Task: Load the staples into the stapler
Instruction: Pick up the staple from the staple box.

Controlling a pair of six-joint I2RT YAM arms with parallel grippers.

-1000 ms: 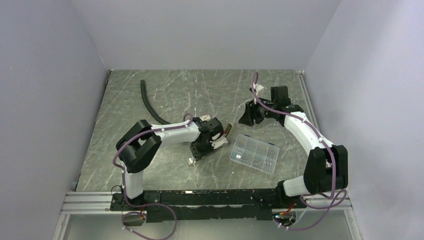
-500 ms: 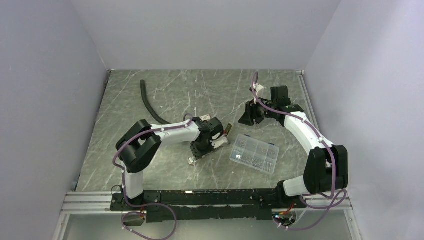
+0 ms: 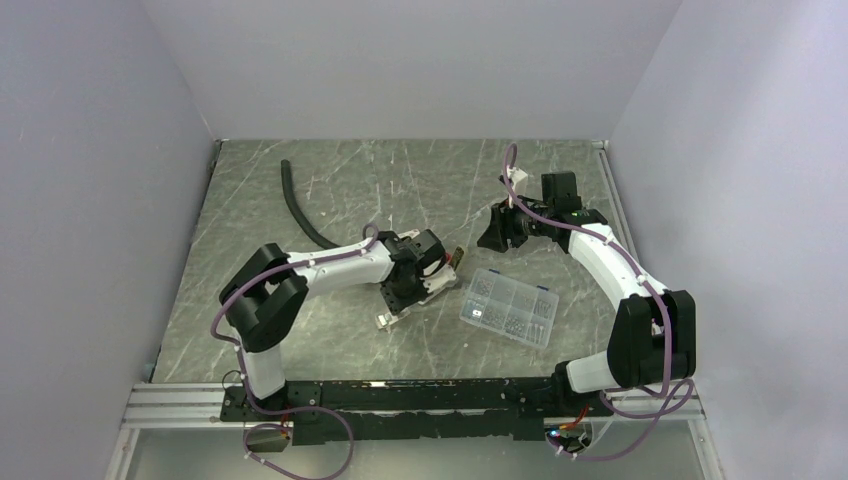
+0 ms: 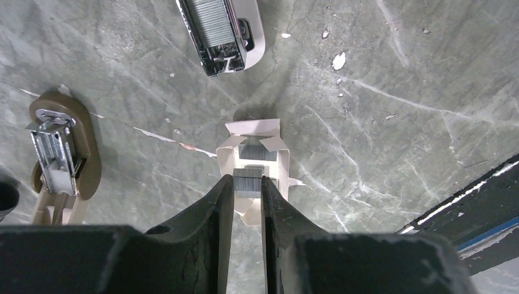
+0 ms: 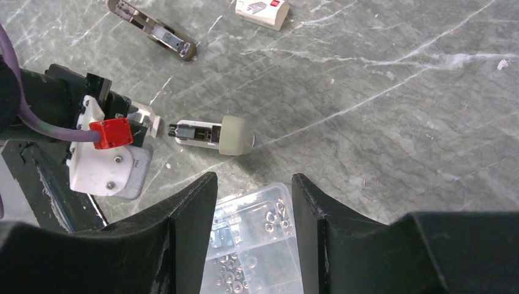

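As I am holding: left pincer is pinching the staple strip by its flat sides.
Handling: I am judging it light, brittle.
Right pincer: hanging spread, holding nothing.

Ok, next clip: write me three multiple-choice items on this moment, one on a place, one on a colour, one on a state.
1. What lies under the right pincer? A a red cup; B a blue cloth; C a clear plastic compartment box.
2. The curved rubber hose is: A black; B orange; C white.
3. The left pincer is: A open and empty; B shut on a grey metal staple strip; C shut on a pen.

Answers: 1 C, the right wrist view shows its compartments below the open tips; 2 A, black along its whole length; 3 B, the strip sits clamped between its tips.
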